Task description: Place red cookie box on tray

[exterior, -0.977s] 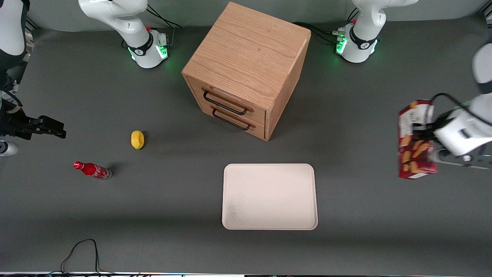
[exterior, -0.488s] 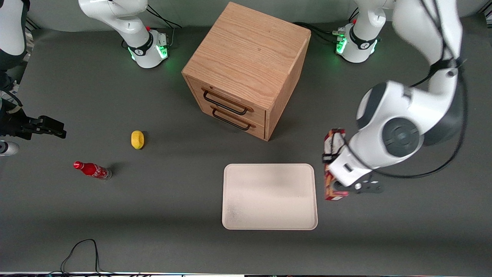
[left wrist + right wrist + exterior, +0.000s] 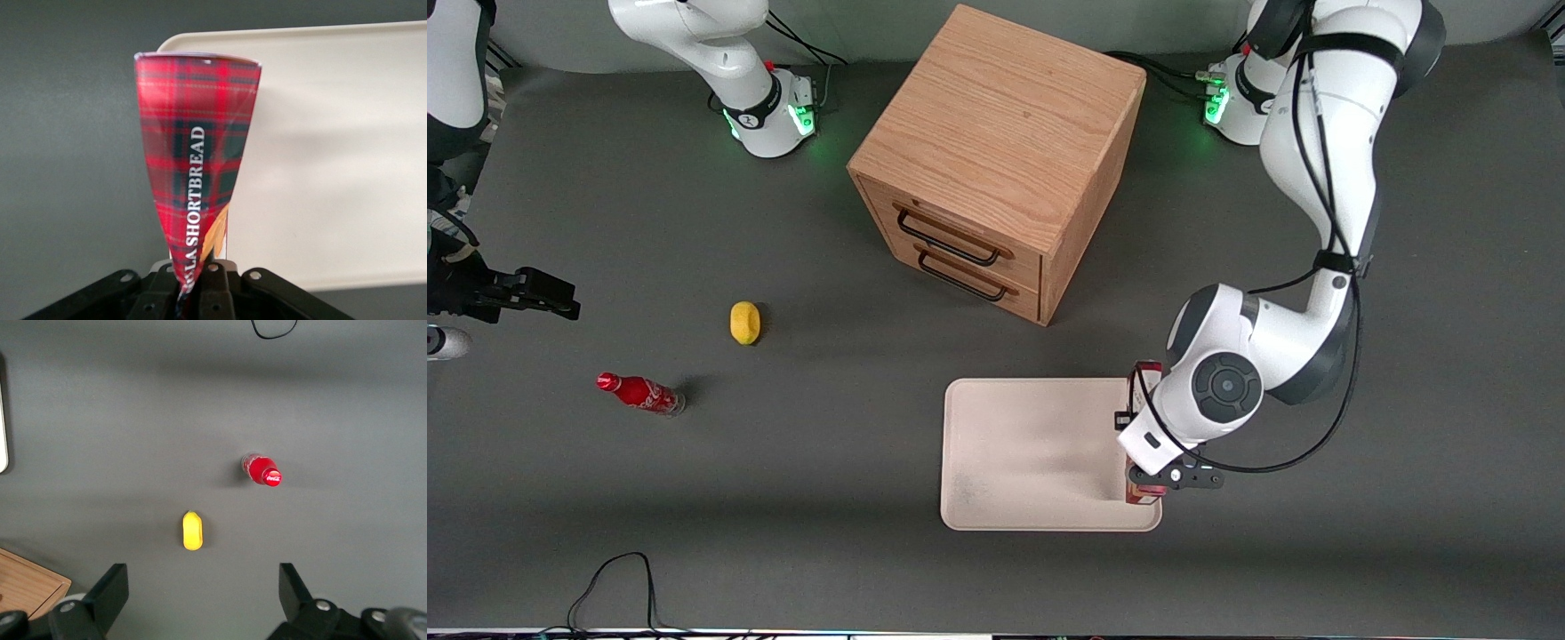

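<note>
The red cookie box (image 3: 197,153) is a tartan carton with white lettering, seen edge-on. My left gripper (image 3: 193,283) is shut on its near end. In the front view the gripper (image 3: 1144,449) and the wrist cover most of the box (image 3: 1146,373); only its red ends show. The box hangs over the cream tray (image 3: 1040,453), just inside the rim at the working arm's end. In the left wrist view the tray (image 3: 333,167) lies under and beside the box. Whether the box touches the tray I cannot tell.
A wooden two-drawer cabinet (image 3: 996,169) stands farther from the front camera than the tray. A yellow object (image 3: 744,322) and a small red soda bottle (image 3: 640,393) lie toward the parked arm's end. A black cable (image 3: 618,578) loops near the table's front edge.
The left arm has swung from its own end of the table toward the tray, carrying the box. The box has turned edge-on and come down over the tray's rim.
</note>
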Motion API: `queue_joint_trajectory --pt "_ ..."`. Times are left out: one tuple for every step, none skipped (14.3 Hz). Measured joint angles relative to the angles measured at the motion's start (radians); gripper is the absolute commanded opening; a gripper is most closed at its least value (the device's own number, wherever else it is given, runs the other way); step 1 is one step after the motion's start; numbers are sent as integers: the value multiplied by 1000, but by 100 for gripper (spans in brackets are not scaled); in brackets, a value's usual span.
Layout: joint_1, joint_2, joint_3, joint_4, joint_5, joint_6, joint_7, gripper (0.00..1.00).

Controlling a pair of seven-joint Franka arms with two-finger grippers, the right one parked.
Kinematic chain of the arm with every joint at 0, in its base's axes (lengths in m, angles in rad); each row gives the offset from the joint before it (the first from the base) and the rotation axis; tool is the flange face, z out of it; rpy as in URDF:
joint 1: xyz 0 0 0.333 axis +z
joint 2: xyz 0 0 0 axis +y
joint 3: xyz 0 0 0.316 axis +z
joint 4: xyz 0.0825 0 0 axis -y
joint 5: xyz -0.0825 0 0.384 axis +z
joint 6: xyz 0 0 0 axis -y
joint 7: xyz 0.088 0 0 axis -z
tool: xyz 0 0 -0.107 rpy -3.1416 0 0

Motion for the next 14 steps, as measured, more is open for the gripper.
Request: queue_joint_trajectory --pt "0 23 9 2 0 26 0 0" --pt "0 32 11 2 0 36 -1 0" --pt "0 40 14 3 -2 49 -3 0" --pt "0 47 18 5 -6 59 -7 0" --pt "0 53 20 5 -12 64 -12 23" --pt "0 57 22 5 -17 66 -16 48" --pt "0 58 23 5 -21 71 -19 99" --pt "0 58 24 5 -25 86 -21 100" --pt "0 58 25 5 -27 102 -23 100" --pt "0 58 25 6 -28 110 -23 100" --pt "0 58 25 8 -28 113 -23 100" --pt "0 53 26 10 -28 112 -23 100" --pt "2 42 28 11 -28 107 -22 100" --pt "7 21 32 9 -28 92 -17 100"
